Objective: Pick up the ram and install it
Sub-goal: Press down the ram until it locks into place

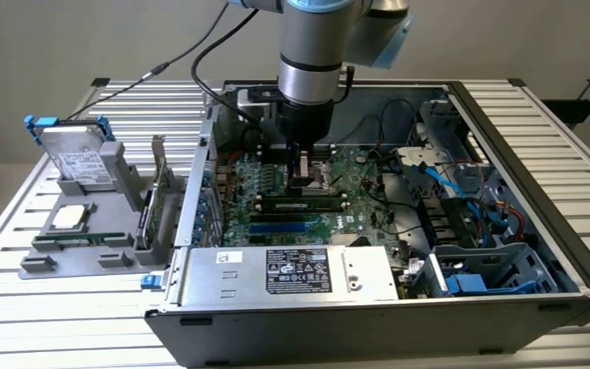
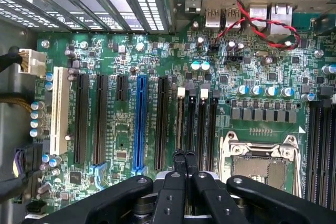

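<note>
Your robot arm reaches straight down into an open black computer case (image 1: 571,254) that lies on its side on a ribbed aluminium table (image 1: 49,323), so the green motherboard (image 1: 372,192) faces up for a vertical approach. The black two-fingered gripper (image 1: 300,183) is clenched, fingertips pressed together with nothing between them. The long, narrow green ram stick with black chips (image 1: 297,205) is not in its grasp. It stands on edge in one of the memory slots near the middle of the board, directly under or just in front of the fingertips. Whether they touch its top edge cannot be told. Closed fingers over a standing stick suggest they serve as a blunt pusher to seat the module, not as a clamp. In the wrist view the joined fingertips (image 2: 184,156) sit in line with a black slot with white end clips (image 2: 181,121), beside the silver processor socket (image 2: 260,163) and well apart from the long blue expansion slot (image 2: 140,121). Towards the exterior view's left, outside the case, a grey parts tray (image 1: 39,265) holds a silver hard drive (image 1: 74,157) upright and a taller green card (image 1: 157,192), kept clear of the work.
</note>
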`<state>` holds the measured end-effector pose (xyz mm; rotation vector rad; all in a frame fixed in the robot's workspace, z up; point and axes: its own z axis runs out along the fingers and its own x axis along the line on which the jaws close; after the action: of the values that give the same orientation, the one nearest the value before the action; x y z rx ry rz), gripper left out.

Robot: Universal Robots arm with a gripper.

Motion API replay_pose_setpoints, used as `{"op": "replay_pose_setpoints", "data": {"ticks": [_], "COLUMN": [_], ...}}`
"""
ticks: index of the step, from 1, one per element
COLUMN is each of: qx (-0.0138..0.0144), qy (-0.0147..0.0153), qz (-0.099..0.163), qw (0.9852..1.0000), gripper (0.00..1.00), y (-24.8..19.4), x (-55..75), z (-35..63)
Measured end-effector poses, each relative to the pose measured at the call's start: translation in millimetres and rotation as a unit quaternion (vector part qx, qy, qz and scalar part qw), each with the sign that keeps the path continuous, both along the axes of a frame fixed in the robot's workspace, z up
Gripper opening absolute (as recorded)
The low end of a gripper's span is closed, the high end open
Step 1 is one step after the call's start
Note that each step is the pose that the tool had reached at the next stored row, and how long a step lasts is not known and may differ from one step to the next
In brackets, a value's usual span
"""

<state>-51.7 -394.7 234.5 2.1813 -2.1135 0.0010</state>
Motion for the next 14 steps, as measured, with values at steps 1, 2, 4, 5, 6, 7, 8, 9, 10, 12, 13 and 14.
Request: {"op": "replay_pose_setpoints", "data": {"ticks": [1, 2, 4, 5, 6, 7, 8, 9, 10, 12, 13, 14], "qx": [0.0, -0.0001, -0.0001, -0.0001, -0.0002, -0.0005, -0.0007, -0.001, -0.001, -0.001, -0.001, -0.001], "qy": [0.0, 0.0, 0.0, 0.0, 0.0001, 0.0001, 0.0003, 0.0003, 0.0003, 0.0001, 0.0002, 0.0002], "qz": [0.0, 0.0, 0.0, 0.0, 0.0, 0.0, 0.0, 0.0, 0.0, 0.0, 0.0, 0.0], "qw": [1.0, 1.0, 1.0, 1.0, 1.0, 1.0, 1.0, 1.0, 1.0, 1.0, 1.0, 1.0], "gripper": [0.1, 0.1, 0.1, 0.1, 0.1, 0.1, 0.1, 0.1, 0.1, 0.1, 0.1, 0.1], "y": [0.0, 0.0, 0.0, 0.0, 0.0, 0.0, -0.1, -0.1, -0.1, -0.1, -0.1, -0.1], "x": [0.0, 0.0, 0.0, 0.0, 0.0, -0.1, -0.1, -0.2, -0.2, -0.2, -0.2, -0.2], "z": [-0.8, -1.8, -3.8, -4.8, -5.6, -6.4, -7.1, -8.0, -8.7, -9.7, -9.9, -9.9]}}
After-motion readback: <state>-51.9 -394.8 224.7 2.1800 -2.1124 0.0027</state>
